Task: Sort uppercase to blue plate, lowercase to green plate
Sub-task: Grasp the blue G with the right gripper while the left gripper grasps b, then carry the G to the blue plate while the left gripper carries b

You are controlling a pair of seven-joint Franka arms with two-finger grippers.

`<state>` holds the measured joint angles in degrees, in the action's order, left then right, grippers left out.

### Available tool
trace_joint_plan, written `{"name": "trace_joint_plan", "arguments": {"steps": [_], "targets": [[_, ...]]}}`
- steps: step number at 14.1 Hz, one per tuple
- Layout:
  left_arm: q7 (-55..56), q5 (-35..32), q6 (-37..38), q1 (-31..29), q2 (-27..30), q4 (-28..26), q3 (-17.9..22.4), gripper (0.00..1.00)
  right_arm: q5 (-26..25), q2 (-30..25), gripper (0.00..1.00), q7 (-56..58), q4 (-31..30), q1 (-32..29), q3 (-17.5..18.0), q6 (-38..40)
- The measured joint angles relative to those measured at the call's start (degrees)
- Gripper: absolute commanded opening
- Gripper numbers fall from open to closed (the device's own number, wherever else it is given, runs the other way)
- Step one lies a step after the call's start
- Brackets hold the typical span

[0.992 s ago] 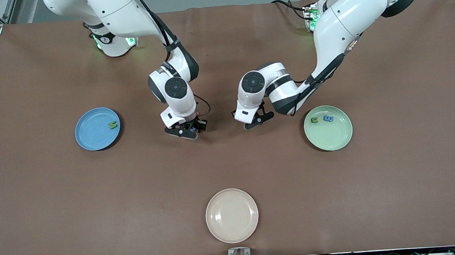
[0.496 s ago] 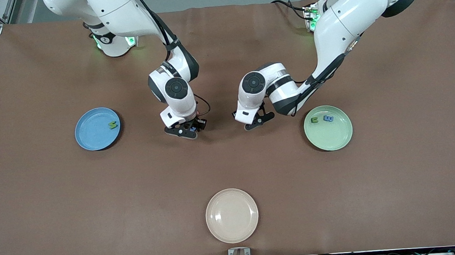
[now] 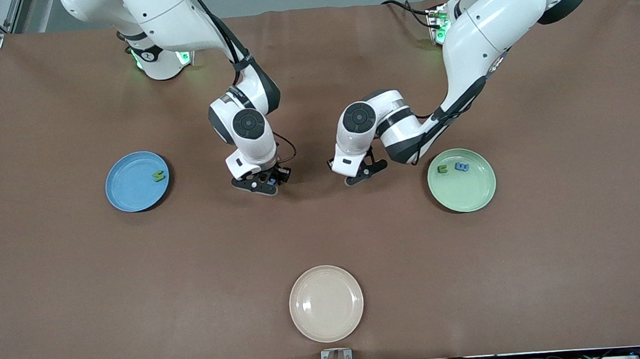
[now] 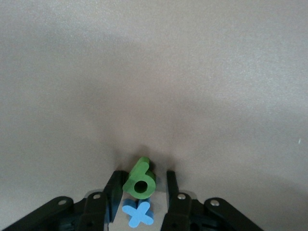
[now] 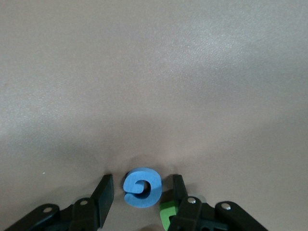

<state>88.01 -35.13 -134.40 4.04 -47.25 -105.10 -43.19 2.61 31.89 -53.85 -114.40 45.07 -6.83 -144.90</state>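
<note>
Sorting looks under halfway: the blue plate (image 3: 137,181), toward the right arm's end of the worktop (image 3: 79,286), holds one green S (image 3: 158,176), and the green plate (image 3: 461,180) at the left arm's end holds a green letter (image 3: 442,168) and a blue letter (image 3: 461,166). At mid-worktop the left gripper (image 4: 142,188) has its jaws apart, closely flanking a chunky green q (image 4: 140,178) beside a blue x (image 4: 138,214). The right gripper (image 5: 142,190) likewise brackets a thick blue G (image 5: 142,187), a green piece (image 5: 167,212) alongside; neither is clamped.
</note>
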Motion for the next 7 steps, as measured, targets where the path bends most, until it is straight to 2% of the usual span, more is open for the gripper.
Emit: {"name": "trace_joint_plan", "arguments": {"steps": [2,4,7], "targets": [[0.0,0.0,0.0,0.0,0.1,0.1,0.0,0.21,0.0,-0.1,0.15,-0.1,0.1,0.1,0.0,-0.1],[0.0,0.0,-0.1,-0.1,0.1,0.1,0.0,0.17,0.0,-0.1,0.06,-0.2,0.1,0.1,0.0,0.1],[-0.1,-0.2,-0.3,-0.8,0.2,0.3,0.3,0.14,0.1,-0.2,0.02,-0.2,0.1,0.1,-0.1,0.1]]}}
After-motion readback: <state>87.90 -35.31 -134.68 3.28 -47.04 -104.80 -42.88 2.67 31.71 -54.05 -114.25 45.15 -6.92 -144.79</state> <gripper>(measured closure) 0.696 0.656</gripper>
